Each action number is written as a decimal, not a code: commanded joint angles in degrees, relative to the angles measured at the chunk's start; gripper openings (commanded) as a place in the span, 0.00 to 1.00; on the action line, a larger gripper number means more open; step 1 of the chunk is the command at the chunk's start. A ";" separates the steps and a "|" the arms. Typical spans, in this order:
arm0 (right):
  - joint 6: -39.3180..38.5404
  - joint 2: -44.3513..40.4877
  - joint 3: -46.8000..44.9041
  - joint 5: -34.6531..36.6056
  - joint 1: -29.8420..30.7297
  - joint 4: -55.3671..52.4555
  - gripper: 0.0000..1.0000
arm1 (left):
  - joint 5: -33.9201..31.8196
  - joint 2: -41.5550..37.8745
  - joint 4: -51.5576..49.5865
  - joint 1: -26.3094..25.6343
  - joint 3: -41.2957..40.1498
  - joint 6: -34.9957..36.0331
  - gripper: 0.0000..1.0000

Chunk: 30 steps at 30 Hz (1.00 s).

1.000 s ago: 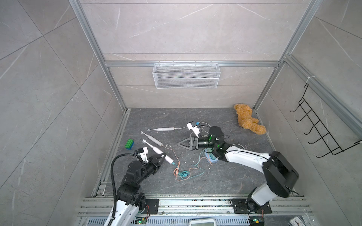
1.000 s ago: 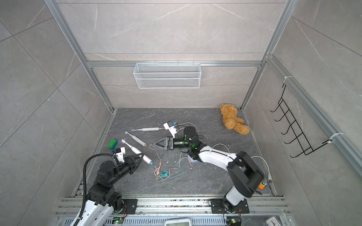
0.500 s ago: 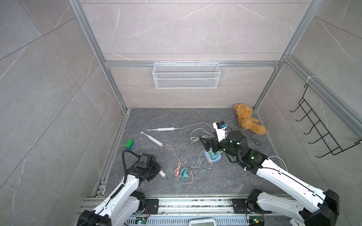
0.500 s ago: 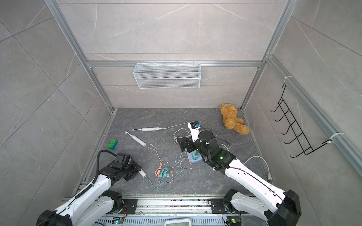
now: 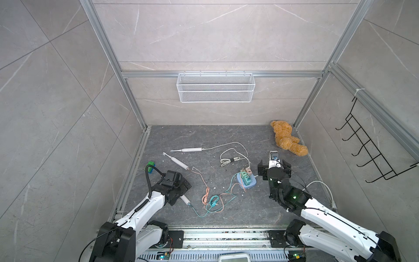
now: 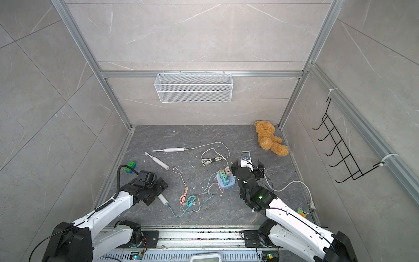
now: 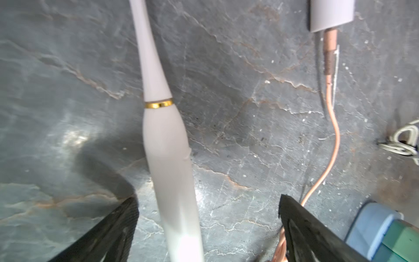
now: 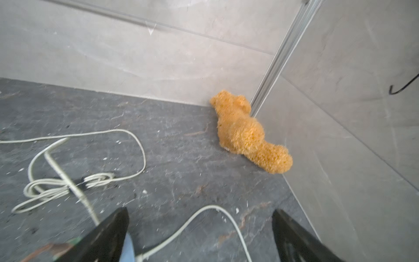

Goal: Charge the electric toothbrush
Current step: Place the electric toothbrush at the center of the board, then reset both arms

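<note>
At the left, the electric toothbrush (image 7: pixel 167 147) lies flat on the dark floor (image 5: pixel 204 136), a teal cable (image 5: pixel 199 213) leading off its end. It looks light and rigid, and the smooth round plastic is likely to roll or slip. I'd take it across the thick handle below the gold ring (image 7: pixel 158 104), not the thin neck. The left gripper (image 7: pixel 206 204) hangs low over it, jaws spread to either side and touching nothing. Further right, beside the blue power hub (image 5: pixel 246 181), the right gripper (image 5: pixel 274 167) hovers wide open and empty.
</note>
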 commanded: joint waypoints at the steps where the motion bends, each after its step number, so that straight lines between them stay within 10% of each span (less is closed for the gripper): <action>1: -6.05 -0.16 -7.59 2.52 -6.11 23.65 1.00 | -3.69 -1.64 -7.21 0.27 3.70 1.09 1.00; 10: -3.21 27.22 -9.14 -14.18 -22.35 42.81 1.00 | -30.80 -9.38 -11.70 0.27 14.24 14.54 1.00; 13: -1.87 35.22 -11.96 -21.65 -26.37 55.31 1.00 | -33.23 -10.73 -2.19 0.49 11.95 27.88 1.00; 15: 1.38 33.92 -8.53 -28.50 -30.11 44.70 1.00 | -37.32 -12.70 8.19 1.94 5.27 33.97 1.00; 18: 2.83 38.54 -10.65 -43.65 -36.87 53.39 1.00 | -30.42 -17.90 23.71 7.12 -3.67 42.45 1.00; 23: 2.45 37.50 -10.40 -42.37 -36.08 51.21 1.00 | -18.22 -7.24 41.35 19.09 -9.56 42.86 1.00; 30: 1.38 37.58 -9.43 -42.45 -35.32 49.27 1.00 | -15.75 9.54 68.60 17.35 -12.25 53.57 1.00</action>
